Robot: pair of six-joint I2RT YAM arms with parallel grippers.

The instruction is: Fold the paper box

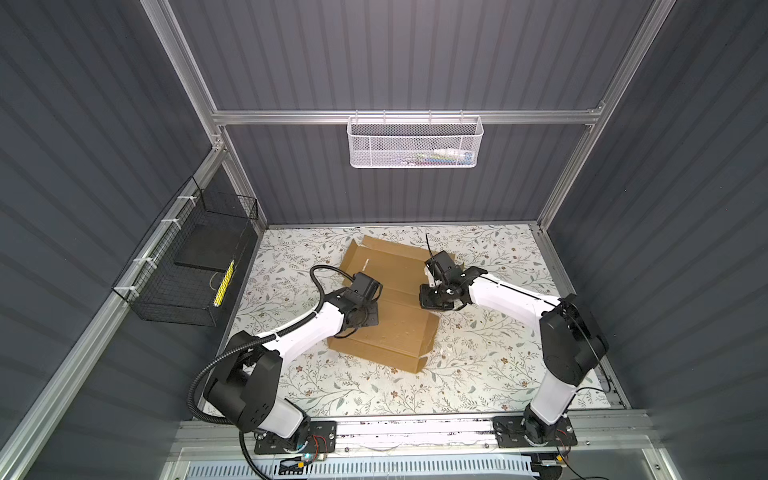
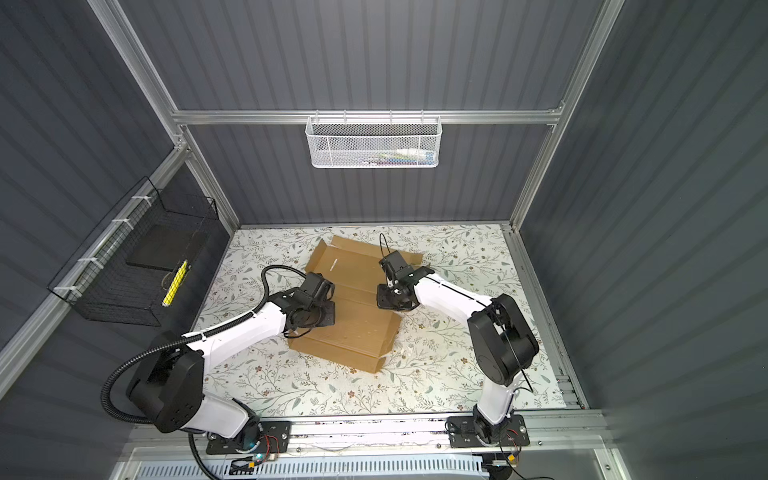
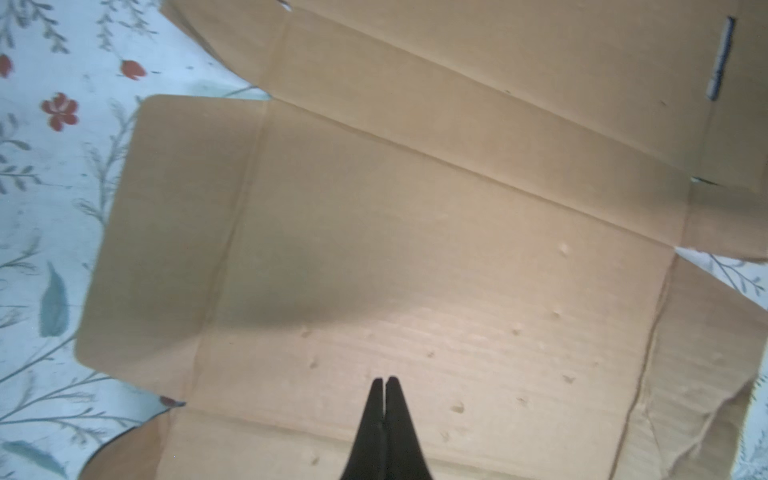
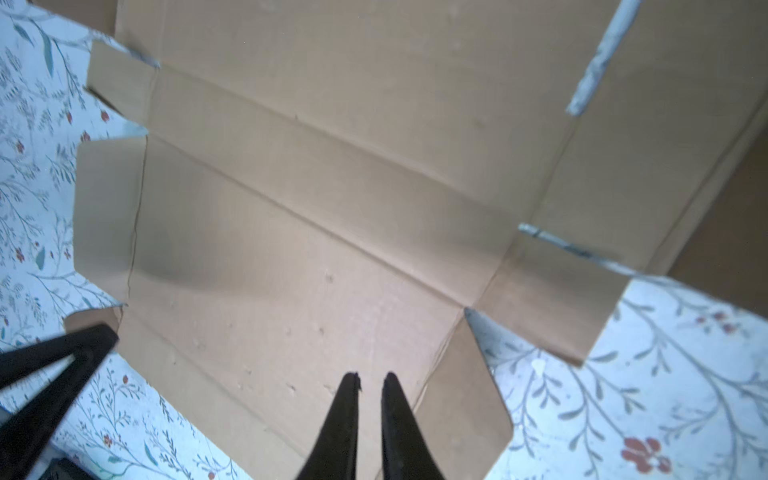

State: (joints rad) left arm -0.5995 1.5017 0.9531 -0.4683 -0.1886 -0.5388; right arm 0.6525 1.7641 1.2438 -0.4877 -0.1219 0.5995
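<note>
The paper box [image 1: 392,332] [image 2: 353,336] lies unfolded on the floral table, a flat brown cardboard sheet with creases and side flaps; its far flap tilts up a little. My left gripper [image 1: 368,320] [image 2: 322,313] hangs over the sheet's left part. In the left wrist view its fingers [image 3: 385,380] are pressed together over the middle panel [image 3: 415,249], with nothing between them. My right gripper [image 1: 434,301] [image 2: 390,301] is over the sheet's right edge. In the right wrist view it [image 4: 371,376] stands slightly open, with bare cardboard [image 4: 332,208] showing through the gap.
A white mesh basket [image 1: 415,143] hangs on the back rail. A black wire basket [image 1: 191,266] is fixed to the left wall. Floral table [image 1: 374,395] lies in front of the sheet. The left arm's black end [image 4: 54,365] shows in the right wrist view.
</note>
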